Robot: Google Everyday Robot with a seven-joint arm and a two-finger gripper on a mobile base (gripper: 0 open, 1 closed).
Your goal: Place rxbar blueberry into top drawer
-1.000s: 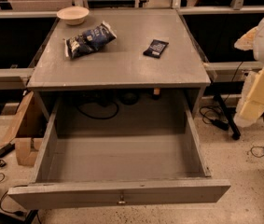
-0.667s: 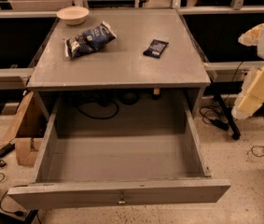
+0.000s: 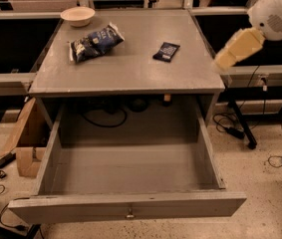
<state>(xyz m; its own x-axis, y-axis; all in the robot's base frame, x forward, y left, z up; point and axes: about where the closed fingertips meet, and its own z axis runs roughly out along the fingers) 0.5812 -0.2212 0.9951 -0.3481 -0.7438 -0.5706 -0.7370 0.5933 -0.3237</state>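
Note:
The rxbar blueberry (image 3: 166,51), a small flat dark wrapper, lies on the grey tabletop (image 3: 130,71), right of centre. The top drawer (image 3: 130,205) below is pulled wide open and holds only a black cable and a few small things at the back; a small metal knob (image 3: 129,214) sits at the centre of its front panel. My gripper (image 3: 230,55) is the cream end of the white arm (image 3: 276,11) at the upper right. It hovers at the table's right edge, to the right of the bar and apart from it.
A crinkled blue-and-white chip bag (image 3: 95,42) and a beige bowl (image 3: 77,16) sit on the left and back left of the tabletop. A cardboard box (image 3: 27,143) stands left of the drawer. Cables and a table leg (image 3: 240,128) are on the floor at right.
The arm has swung leftward and toward the back of the table, staying at about the same height. The bar, bag, bowl and drawer have not moved.

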